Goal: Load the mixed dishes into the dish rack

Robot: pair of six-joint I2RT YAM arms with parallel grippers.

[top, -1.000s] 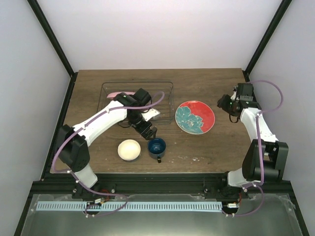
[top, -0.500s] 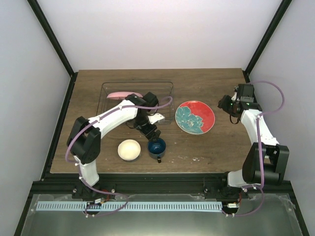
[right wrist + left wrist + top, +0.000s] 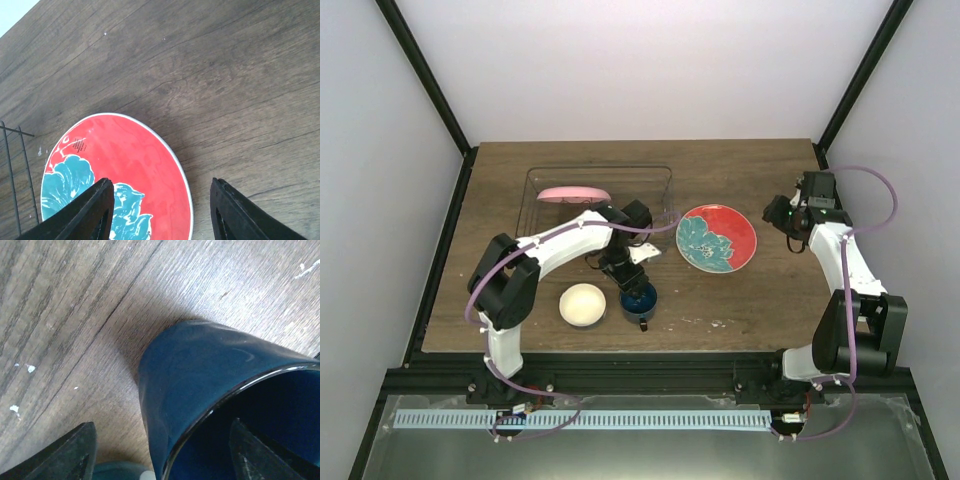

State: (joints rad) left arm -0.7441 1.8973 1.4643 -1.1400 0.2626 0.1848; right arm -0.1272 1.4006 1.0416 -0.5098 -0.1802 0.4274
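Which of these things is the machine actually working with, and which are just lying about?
Part of the job: pink plate, red flowered plate, dark blue mug, cream bowl, wire dish rack.

Just there: wooden table, black frame posts.

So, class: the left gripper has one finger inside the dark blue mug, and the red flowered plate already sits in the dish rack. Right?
Not quite. The top view shows the red flowered plate flat on the table, right of the dish rack. The left gripper does have one finger inside the dark blue mug.
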